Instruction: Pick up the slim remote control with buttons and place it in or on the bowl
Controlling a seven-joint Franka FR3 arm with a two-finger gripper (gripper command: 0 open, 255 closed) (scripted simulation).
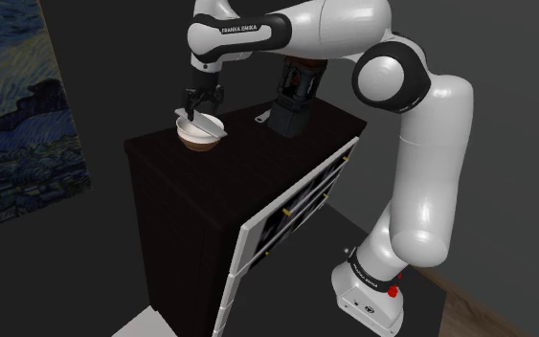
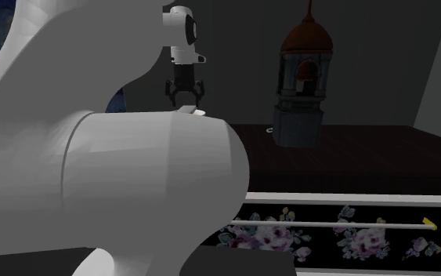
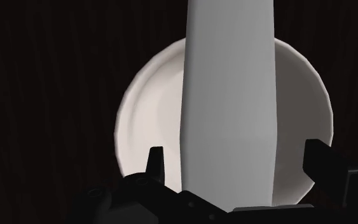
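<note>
Dark dresser (image 1: 181,201), grey walls (image 1: 516,57), blue painting (image 1: 18,96)

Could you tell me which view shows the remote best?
The wrist view: the grey remote spans the white bowl. The shoulder view gives a pale strip under the gripper; the second exterior view, a tip behind the arm.

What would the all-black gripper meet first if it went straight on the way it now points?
Probably the slim plain grey remote, sitting untouched between the open gripper fingers, over the round white bowl; the gap is unclear.
</note>
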